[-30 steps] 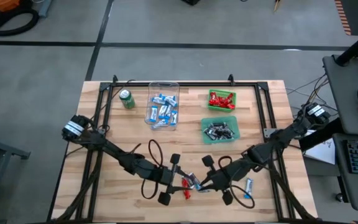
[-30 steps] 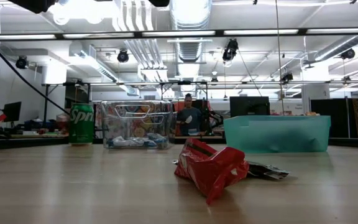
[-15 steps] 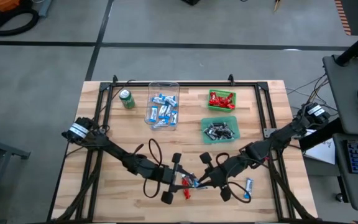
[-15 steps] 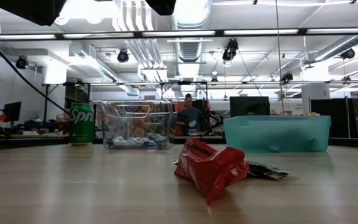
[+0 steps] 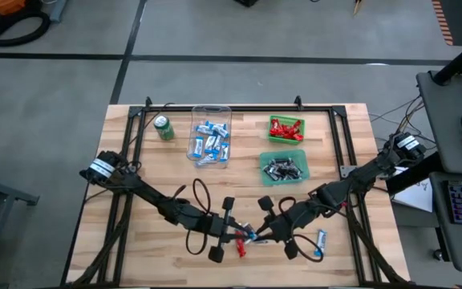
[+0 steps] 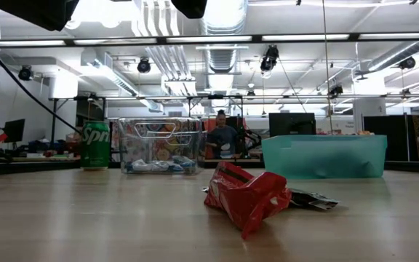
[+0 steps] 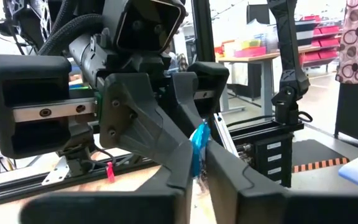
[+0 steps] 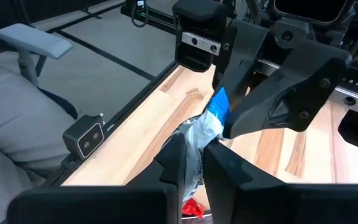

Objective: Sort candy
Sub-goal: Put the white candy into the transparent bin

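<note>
A blue-and-white candy hangs above the near middle of the table between my two grippers. My left gripper is shut on its blue end, and my right gripper faces it, shut on the silvery-white end. Below them a red candy lies on the wood, crumpled and on its side in the low view. A black-and-silver candy lies flat just behind the red one. Another blue-and-white candy lies on the table near the right arm. My left gripper pinches the candy's blue end between its two fingers, coming nearly level from the table's left. The candy is lifted clear of the table. My right gripper pinches the candy's crinkled silvery-white end between its two fingers, coming from the table's right, opposite the left gripper. The wrapper's blue end sticks out ahead of the fingers into the left gripper.
At the far side stand a clear bin with blue-and-white candies, a green tray with red ones and a green tray with black-and-silver ones. A green can stands at the far left. A black frame rims the table.
My right gripper has held the blue-and-white candy nearly in place, and my left gripper has stayed nearly in place too. The left fingers have shut on the candy's blue end. The red candy has stayed where it was.
</note>
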